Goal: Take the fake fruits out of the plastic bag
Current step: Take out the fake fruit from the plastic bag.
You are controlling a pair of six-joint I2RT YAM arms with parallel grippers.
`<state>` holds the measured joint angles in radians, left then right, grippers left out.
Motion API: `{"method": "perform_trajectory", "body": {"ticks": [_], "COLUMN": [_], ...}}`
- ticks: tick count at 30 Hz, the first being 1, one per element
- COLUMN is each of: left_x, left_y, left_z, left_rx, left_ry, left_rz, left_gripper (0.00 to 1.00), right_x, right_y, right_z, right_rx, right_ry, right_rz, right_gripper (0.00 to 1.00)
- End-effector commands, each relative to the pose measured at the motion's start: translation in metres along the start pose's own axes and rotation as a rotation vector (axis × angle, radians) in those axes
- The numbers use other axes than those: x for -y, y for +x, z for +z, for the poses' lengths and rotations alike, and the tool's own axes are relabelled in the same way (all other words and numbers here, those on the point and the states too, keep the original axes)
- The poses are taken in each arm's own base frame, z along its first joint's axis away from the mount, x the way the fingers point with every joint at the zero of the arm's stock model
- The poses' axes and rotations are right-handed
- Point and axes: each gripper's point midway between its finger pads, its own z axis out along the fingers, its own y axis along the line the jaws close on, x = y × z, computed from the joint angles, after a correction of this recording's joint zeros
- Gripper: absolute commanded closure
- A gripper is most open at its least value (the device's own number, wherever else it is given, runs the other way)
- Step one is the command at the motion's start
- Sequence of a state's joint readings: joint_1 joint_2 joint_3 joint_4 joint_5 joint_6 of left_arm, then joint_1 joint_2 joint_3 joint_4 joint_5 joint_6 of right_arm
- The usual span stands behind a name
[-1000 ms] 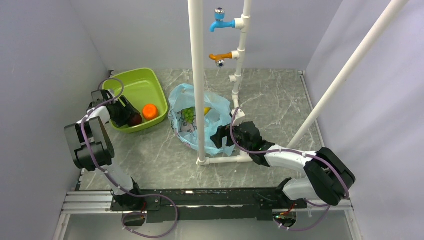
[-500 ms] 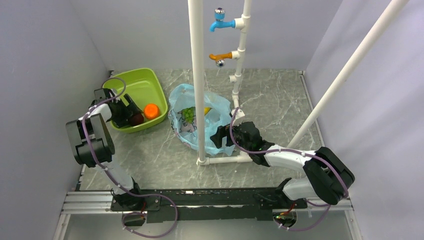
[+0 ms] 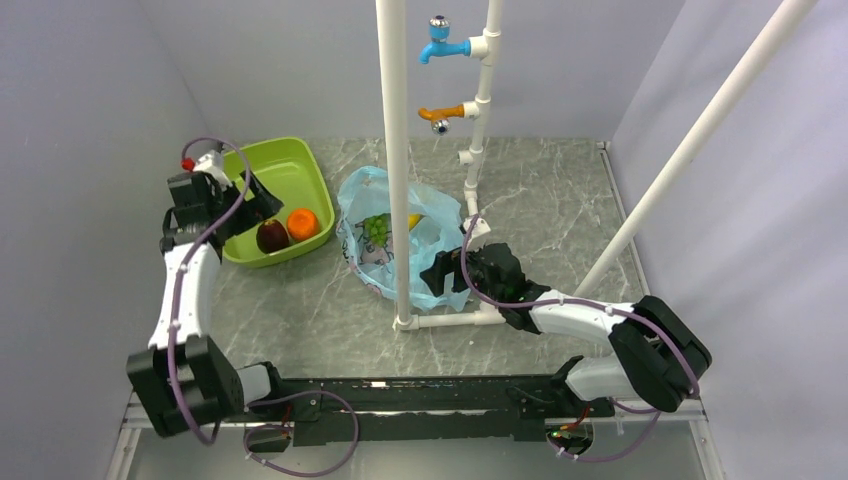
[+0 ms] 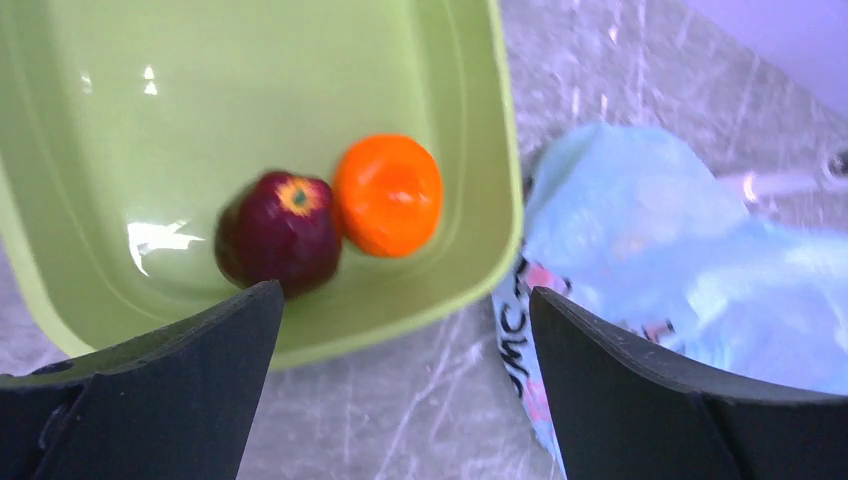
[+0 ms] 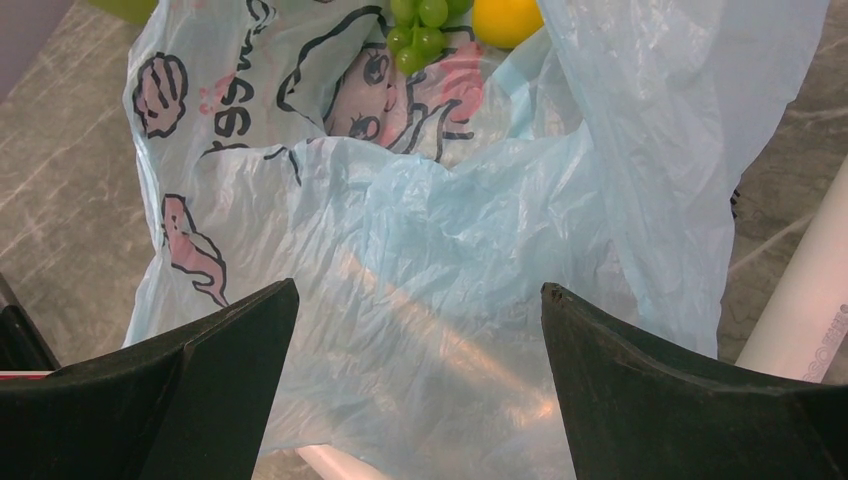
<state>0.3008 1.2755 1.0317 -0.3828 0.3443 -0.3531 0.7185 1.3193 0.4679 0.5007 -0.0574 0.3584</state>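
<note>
A lime-green tray (image 3: pixel 285 172) is set on the bench (image 3: pixel 560 200), at 10 o'clock from the plastic bag (image 3: pixel 358 195). Two of the fake fruits are seen in the tray: a dark red-purple round one (image 3: pixel 271 236) and, touching it at its 2 o'clock, an orange round one (image 3: pixel 301 223). The bag lies open at mid-bench, and a green grape bunch (image 3: pixel 376 229) is held in its mouth with a yellow fruit (image 3: pixel 413 220) just beside it at 3 o'clock.

A white upright pipe (image 3: pixel 396 150) is placed in front of the bag in the top view, so that part of the opening is hidden. A blue tap (image 3: pixel 440 42) and an orange tap (image 3: pixel 443 115) are mounted on a second pipe at 12 o'clock.

The jaws of the left gripper (image 4: pixel 402 295) are spread wide above the tray's near rim; nothing is gripped. The jaws of the right gripper (image 5: pixel 419 288) are likewise spread wide at the bag's 4 o'clock edge, with crinkled plastic seen between them; whether the film is touched cannot be told.
</note>
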Motion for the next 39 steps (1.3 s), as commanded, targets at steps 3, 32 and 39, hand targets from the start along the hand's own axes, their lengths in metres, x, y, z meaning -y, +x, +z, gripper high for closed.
{"method": "perform_trajectory", "body": {"ticks": [3,32,39], "left_x": [0.051,0.245,0.24], "left_y": [0.068,0.196,0.205], "left_z": [-0.029,0.027,0.075], "left_rx": [-0.092,-0.302,-0.326], "left_ry": [0.171,0.476,0.37], "left_rz": [0.024,0.381,0.453], "left_gripper": [0.01,0.23,0.21], "right_x": [-0.011,-0.004,-0.004], "right_y": [-0.028,-0.036,-0.037], "right_z": [-0.004,-0.015,-0.019], "right_rx": [0.081,0.141,0.153], "right_ry": [-0.031,0.005,0.003], "right_rz": [0.001,0.015,0.008], "right_gripper": [0.05,0.07,0.08]}}
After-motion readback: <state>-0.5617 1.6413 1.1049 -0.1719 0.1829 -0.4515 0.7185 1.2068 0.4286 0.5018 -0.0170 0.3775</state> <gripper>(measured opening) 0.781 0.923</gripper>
